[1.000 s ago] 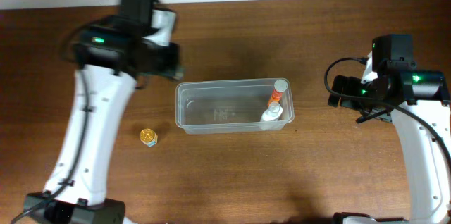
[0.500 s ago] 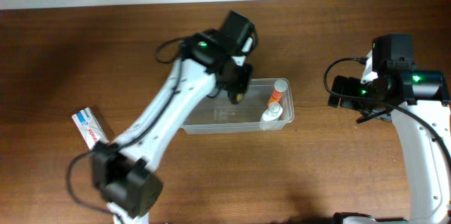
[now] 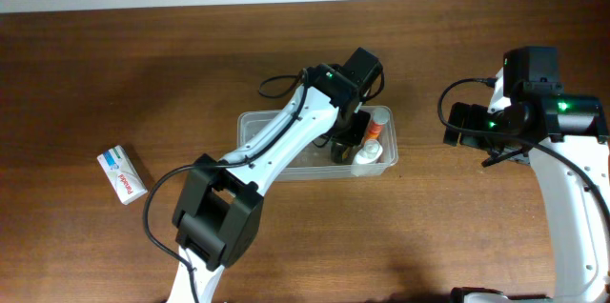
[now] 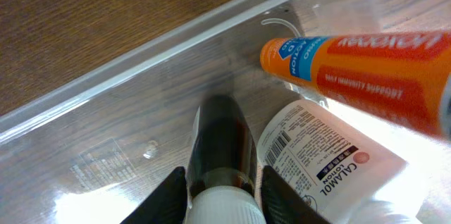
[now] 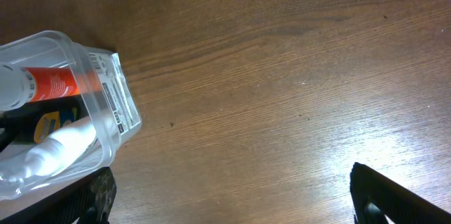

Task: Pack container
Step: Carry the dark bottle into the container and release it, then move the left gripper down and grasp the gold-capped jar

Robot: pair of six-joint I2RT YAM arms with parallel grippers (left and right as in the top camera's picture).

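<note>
Clear plastic, the container (image 3: 262, 146) sits centred on the surface (image 3: 429, 246). Left tool (image 4: 225, 192) clamps a dark bottle (image 4: 222, 136) inside it, beside the orange tube (image 4: 366, 69) and lotion bottle (image 4: 320, 157). Best lower it flat before letting go. Right tool (image 5: 246, 199) gapes wide, empty.

Clear shallow container (image 3: 255, 130), upright, mid-table

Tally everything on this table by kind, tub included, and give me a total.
Tub: 1
Bottles: 2, the dark bottle and the white lotion bottle, both in the tub
Orange tube: 1, in the tub
Packet: 1, on the table left of the tub
Gold-lidded jar: 1, on the table left of the tub
Total: 6
</note>
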